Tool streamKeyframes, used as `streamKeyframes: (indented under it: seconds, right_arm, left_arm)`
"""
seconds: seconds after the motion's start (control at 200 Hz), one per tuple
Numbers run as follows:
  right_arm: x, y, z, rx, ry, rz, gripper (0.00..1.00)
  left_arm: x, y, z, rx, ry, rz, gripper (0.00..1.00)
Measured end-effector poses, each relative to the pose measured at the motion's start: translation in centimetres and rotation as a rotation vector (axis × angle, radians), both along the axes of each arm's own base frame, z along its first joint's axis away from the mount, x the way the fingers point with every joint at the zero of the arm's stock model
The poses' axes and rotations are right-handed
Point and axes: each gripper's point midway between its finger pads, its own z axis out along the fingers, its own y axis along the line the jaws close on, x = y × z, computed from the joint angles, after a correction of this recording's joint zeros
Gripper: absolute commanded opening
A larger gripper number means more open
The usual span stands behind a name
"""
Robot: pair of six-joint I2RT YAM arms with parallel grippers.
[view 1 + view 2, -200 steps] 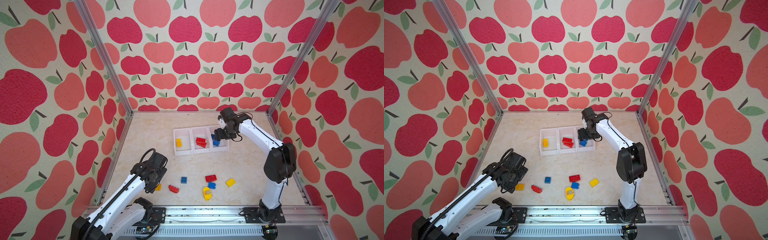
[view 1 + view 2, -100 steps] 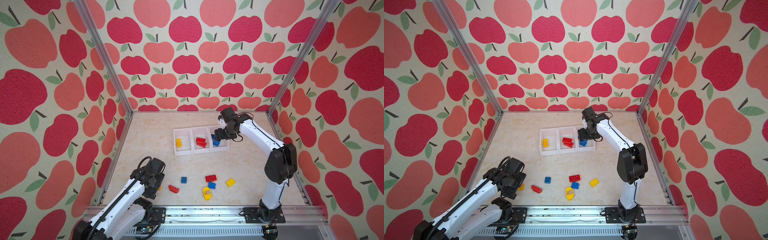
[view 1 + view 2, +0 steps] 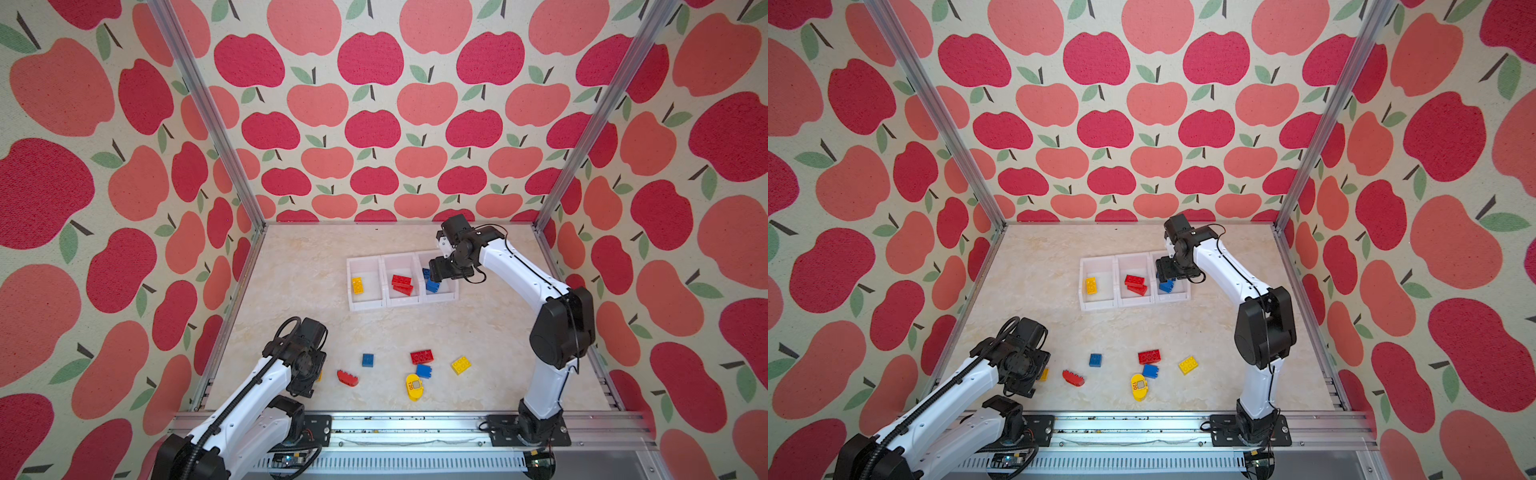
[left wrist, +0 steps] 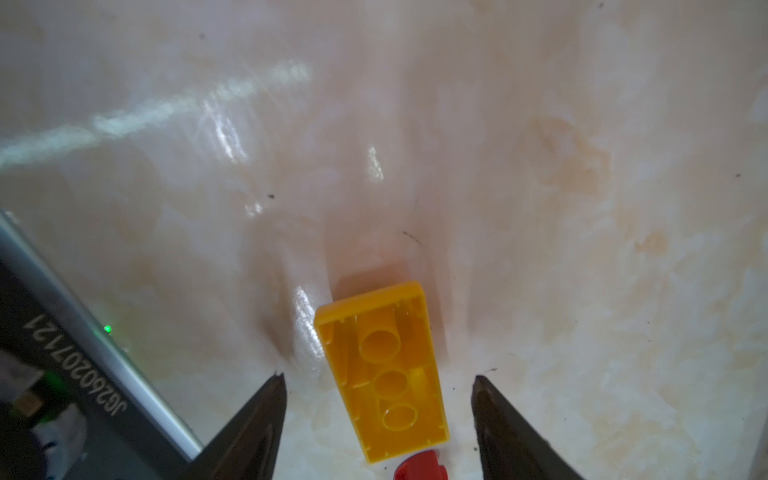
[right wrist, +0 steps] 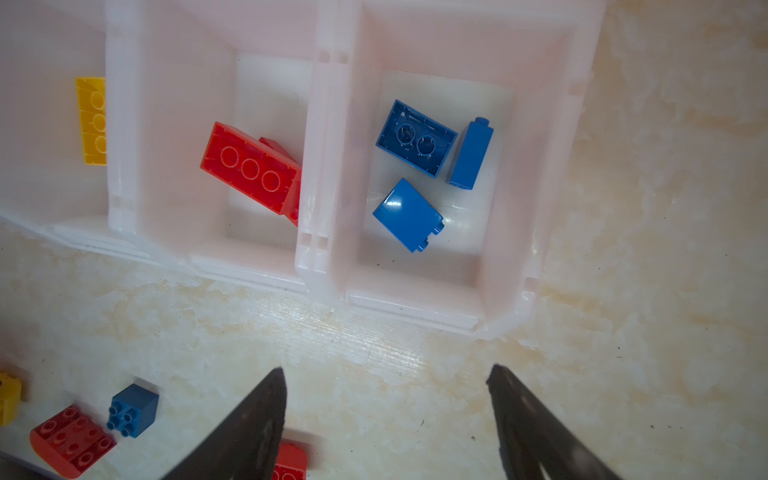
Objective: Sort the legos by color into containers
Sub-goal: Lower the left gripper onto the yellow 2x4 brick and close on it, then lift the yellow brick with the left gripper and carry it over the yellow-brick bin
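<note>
**Left claw**: released. Its fingers stand on either side of a yellow brick with a gap on each side. The brick lies hollow side up on the table, on the near side of the bins and off to their left.

**Loose legos:** seven counted, all on the near side of the bins. There are three yellow, two red and two blue. After the yellow brick come:
- a curved red piece
- a blue cube
- an oval yellow piece marked "120"
- a red brick
- a blue brick on its side
- a small yellow brick

**Bins:** three, joined in a row.
- Left bin: one yellow lego.
- Middle bin: two red legos, one overlapping the other.
- Right bin: three blue legos.

**Right claw**: released and holding nothing. In both top views it hangs above the right bin.
</note>
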Motion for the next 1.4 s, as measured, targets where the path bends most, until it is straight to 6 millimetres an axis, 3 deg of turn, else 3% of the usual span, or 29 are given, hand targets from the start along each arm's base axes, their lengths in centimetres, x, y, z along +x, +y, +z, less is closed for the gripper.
streamKeyframes:
  seconds: [0.57,0.835,1.171,1.401]
  right_arm:
    - [-1.0,-0.6,-0.3,-0.008,0.014,0.000,0.79]
    - [-2.2,-1.4,-0.4,-0.012,0.021,-0.002,0.80]
    - [-3.7,-2.3,-0.3,0.003,0.017,-0.016,0.82]
    - [-5.2,-3.0,-0.7,0.021,0.031,-0.047,0.87]
  left_arm:
    - [0.5,-0.1,0.3,-0.012,-0.036,-0.002,0.35]
    - [0.5,0.1,1.5,0.000,-0.039,-0.018,0.33]
    - [4.6,-0.8,6.6,0.047,-0.132,-0.129,0.32]
    - [9.7,-2.9,10.6,0.127,-0.192,-0.297,0.32]
